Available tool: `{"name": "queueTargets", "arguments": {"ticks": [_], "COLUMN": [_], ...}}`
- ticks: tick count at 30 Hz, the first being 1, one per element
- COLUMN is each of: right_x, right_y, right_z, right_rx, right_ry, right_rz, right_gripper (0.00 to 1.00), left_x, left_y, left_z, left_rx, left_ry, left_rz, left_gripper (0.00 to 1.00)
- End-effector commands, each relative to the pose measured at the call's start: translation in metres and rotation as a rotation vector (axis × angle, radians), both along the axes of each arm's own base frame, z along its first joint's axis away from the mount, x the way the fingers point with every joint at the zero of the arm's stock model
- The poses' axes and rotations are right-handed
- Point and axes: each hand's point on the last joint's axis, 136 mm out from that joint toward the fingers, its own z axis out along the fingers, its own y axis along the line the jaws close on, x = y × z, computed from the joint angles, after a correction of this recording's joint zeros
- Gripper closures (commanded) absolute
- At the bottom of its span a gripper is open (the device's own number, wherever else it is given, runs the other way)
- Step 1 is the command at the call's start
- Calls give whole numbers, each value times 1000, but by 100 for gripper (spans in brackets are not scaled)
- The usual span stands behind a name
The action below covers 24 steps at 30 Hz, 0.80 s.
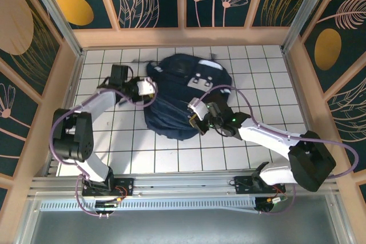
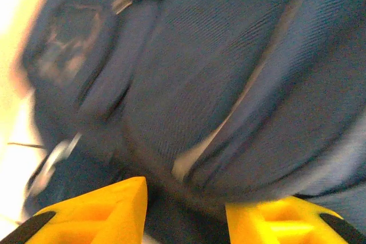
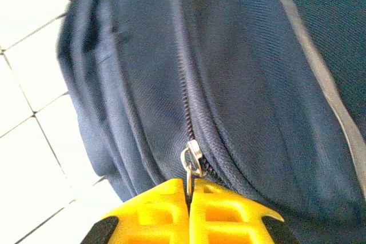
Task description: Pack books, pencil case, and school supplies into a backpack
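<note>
R gripper (image 3: 190, 192) is clamped shut on the zip pull (image 3: 192, 159) of the backpack (image 1: 177, 84). L gripper (image 2: 186, 201) has its fingers apart, right against the backpack's left side. Backpack lies mid table (image 1: 263, 141), nearer the far edge.

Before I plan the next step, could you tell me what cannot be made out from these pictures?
Backpack contents: top view, its own fabric covers the inside.
Left end effector contact: left wrist view, motion blur hides whether the parted fingers touch the fabric.
Zipper length: right wrist view, the track runs off the top edge and under the right end effector shut on the zipper pull.
</note>
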Motion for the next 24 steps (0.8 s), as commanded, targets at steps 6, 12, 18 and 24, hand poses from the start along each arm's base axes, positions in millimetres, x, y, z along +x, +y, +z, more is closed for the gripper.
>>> {"name": "queueTargets", "arguments": {"ticks": [6,12,18,24], "right_x": [17,9,-1,-6], "right_y": [28,29,33,34], "right_z": [13,14,30,31], "right_rx": [59,65,145,148], "right_ry": [-44,-38,-56,-52], "right_rz": [80,151,184,198], "right_gripper": [100,100,100,100], "left_x": [-92,-117,-96,-91], "left_y": [-38,-74,-91,-103], "left_z": [9,11,17,3], "left_rx": [26,-12,-18,36], "left_ry": [-8,-46,-86,-79], "left_rz": [-225,-287,-291,-329], "left_gripper": [36,36,36,36]}}
